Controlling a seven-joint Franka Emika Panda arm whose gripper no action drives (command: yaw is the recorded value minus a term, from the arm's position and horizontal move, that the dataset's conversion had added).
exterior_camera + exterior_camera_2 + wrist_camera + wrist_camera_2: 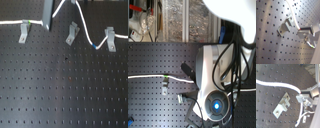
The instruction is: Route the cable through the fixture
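Note:
In the first exterior view the white cable (84, 31) runs in from the left over the left fixture (23, 33), with its green band (30, 21) just past it. The cable reaches my gripper (48, 22), loops up out of frame, drops past the middle fixture (72, 34) without touching it, and carries a blue band (93, 46). It then rises over the right fixture (111, 40). Both wrist views show the gripper (301, 32) (300, 94) shut on the cable (293, 17) (278, 85) beside a metal fixture (285, 25) (281, 107).
The black perforated board (60, 90) fills the first exterior view. In the second exterior view the white arm body (213, 75) with dark hoses covers the right half. The cable (145, 77) and two small fixtures (164, 90) lie to the second exterior view's left.

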